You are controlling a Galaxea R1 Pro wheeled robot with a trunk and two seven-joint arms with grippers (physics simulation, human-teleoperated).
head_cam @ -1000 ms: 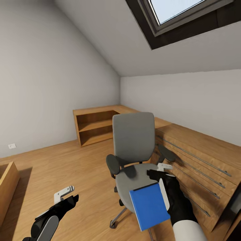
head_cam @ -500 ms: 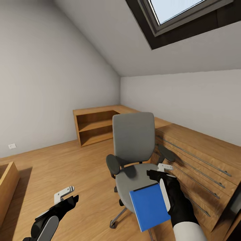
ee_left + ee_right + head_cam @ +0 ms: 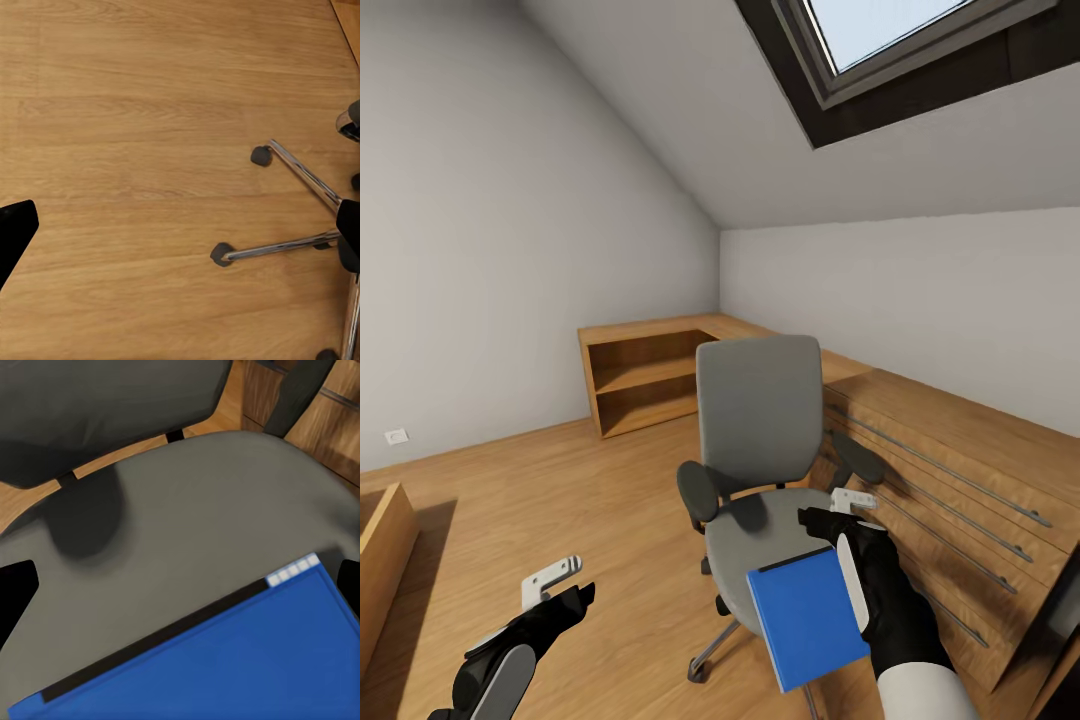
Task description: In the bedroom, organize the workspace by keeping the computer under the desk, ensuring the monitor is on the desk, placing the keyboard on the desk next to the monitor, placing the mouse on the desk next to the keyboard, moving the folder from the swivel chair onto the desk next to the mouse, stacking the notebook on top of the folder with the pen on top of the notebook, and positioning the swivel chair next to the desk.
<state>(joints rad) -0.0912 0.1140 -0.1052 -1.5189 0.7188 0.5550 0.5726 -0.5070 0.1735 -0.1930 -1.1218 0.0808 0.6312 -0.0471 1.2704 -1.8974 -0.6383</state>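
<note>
**Blue folder lying on the seat of the swivel chair**

The folder [image 3: 807, 616] — flat, bright blue, with a dark spine along its upper edge — is resting on the seat and overlaps the front right part of the swivel chair [image 3: 758, 420] in the head view. The right gripper [image 3: 838, 512] reaches over the seat beside the folder's right edge; in the right wrist view its two black fingertips [image 3: 16, 585] stand wide apart at the picture's edges, with the folder [image 3: 225, 660] and the grey seat [image 3: 187, 510] between them. The fingers do not grip the folder.

The chair has a grey seat and backrest, black armrests and a chrome star base on casters [image 3: 300, 244]. It stands on the wooden floor [image 3: 560, 500], just beside a long wooden dresser [image 3: 960, 460] with thin metal rail handles, on the robot's right. Behind the chair an open wooden shelf unit [image 3: 645, 375] sits in the corner under the sloped ceiling and a skylight [image 3: 880, 40].

The left gripper [image 3: 555, 585] hangs low over bare floor, well apart from the chair — its fingers spread wide, with nothing between them.
</note>
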